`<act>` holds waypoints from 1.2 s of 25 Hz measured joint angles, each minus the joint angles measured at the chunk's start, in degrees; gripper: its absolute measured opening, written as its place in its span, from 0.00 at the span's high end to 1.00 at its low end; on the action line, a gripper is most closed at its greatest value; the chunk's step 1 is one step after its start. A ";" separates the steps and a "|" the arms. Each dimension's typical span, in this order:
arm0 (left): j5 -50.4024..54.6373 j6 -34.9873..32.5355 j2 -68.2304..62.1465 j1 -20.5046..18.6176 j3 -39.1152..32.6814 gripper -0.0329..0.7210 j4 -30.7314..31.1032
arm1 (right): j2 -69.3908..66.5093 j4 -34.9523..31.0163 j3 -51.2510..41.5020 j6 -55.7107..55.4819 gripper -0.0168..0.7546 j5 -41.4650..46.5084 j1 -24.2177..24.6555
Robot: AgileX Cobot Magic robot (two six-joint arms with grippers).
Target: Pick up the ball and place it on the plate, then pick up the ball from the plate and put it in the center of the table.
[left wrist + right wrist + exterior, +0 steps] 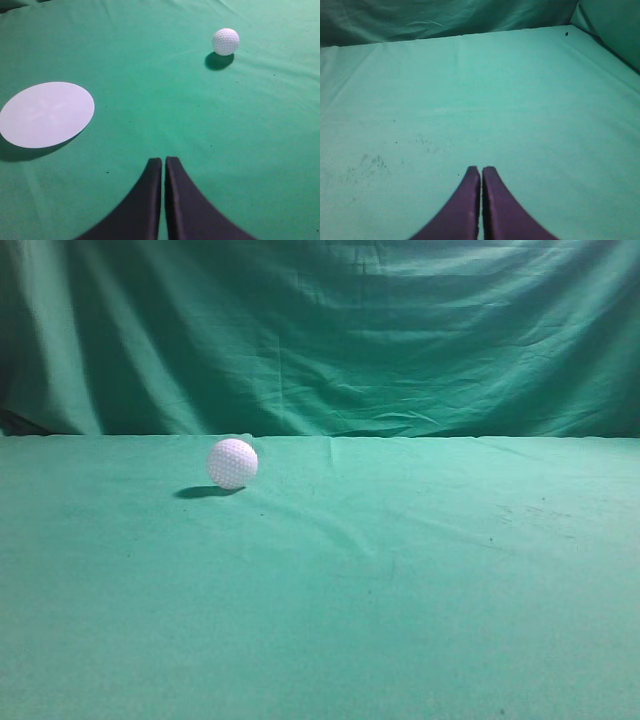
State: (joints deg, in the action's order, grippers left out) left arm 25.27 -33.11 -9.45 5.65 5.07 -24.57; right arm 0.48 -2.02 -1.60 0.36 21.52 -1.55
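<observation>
Exterior view shows the ball (232,463) resting alone on the tabletop (400,590), close to the far edge and left of the middle, with a small shadow beside it and the darker green drape (330,330) hanging behind. Left wrist view has the left end effector (163,162) with its two dark fingers pressed together and holding nothing; the ball (225,41) lies well ahead of it and off to its right, clear of any contact. Being round, the ball has no long axis or facing direction to report. A flat white plate (46,114) sits well apart from the ball, to the left of the fingers. Right wrist view shows the right end effector (481,171) likewise closed on nothing, over bare cloth.
</observation>
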 joint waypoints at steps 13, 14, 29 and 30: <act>0.00 0.00 1.74 0.00 0.00 0.96 0.00 | 0.04 0.00 0.00 0.00 0.98 0.00 0.00; 0.00 0.00 2.87 0.00 0.00 0.96 0.00 | 0.04 0.00 0.00 0.00 0.98 0.00 0.00; 0.95 2.94 10.09 0.00 -3.29 0.96 -0.12 | 0.04 0.00 -0.03 0.00 0.98 0.12 0.00; 0.95 2.94 10.09 0.00 -3.38 0.96 -0.12 | 0.04 0.00 -0.03 0.00 0.98 0.12 0.00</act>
State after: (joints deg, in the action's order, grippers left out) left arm 26.22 -30.17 0.65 5.65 1.69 -24.69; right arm 0.52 -2.02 -1.64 0.36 21.64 -1.55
